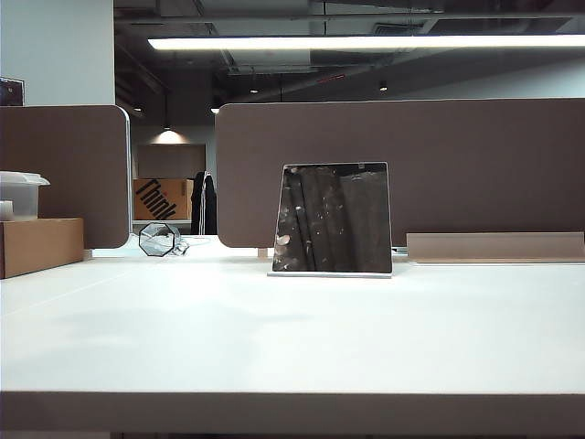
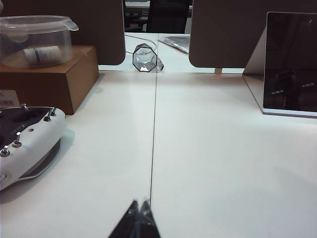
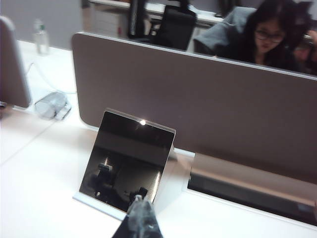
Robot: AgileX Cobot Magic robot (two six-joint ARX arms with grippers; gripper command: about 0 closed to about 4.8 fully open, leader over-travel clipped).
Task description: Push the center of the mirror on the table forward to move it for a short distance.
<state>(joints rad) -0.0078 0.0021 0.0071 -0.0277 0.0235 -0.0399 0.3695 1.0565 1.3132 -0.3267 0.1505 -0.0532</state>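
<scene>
- One clear lidded tub [image 2: 34, 42] sits on a brown box [image 2: 52, 84]; inside lies one small white bottle [image 2: 42, 53].
- One mirror [image 1: 334, 219] stands tilted on the white table [image 1: 274, 347], near the brown partition [image 1: 457, 165].
- My left pincer [image 2: 140, 220] hangs low over the table, tips together.
- My right pincer [image 3: 140, 218] hangs just before the mirror, tips together.

Brown partition panels [image 1: 457, 165] under a ceiling strip light [image 1: 366, 42].
</scene>
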